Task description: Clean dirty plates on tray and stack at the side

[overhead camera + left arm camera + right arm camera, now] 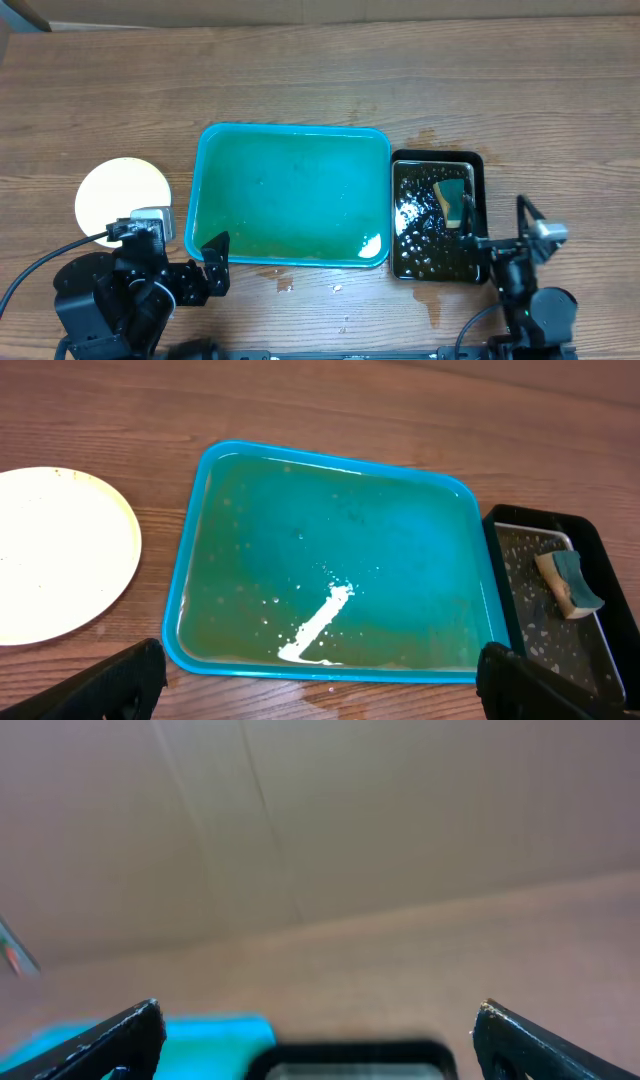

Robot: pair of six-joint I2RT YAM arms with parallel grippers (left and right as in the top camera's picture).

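The teal tray [290, 135] lies mid-table and holds no plates, only a film of water with a white streak; it also shows in the left wrist view [190, 550]. A pale yellow-white plate [123, 192] lies on the table left of the tray, also in the left wrist view [55, 555]; I cannot tell whether other plates lie under it. My left gripper [216, 264] is open and empty at the tray's near left corner [320, 690]. My right gripper [495, 213] is open and empty by the black tray's right side [318, 1040].
A black tray of water [478, 165] with a sponge [453, 193] stands right of the teal tray, also in the left wrist view [600, 560]. Water drops lie on the wood near the front edge. A cardboard wall stands at the back.
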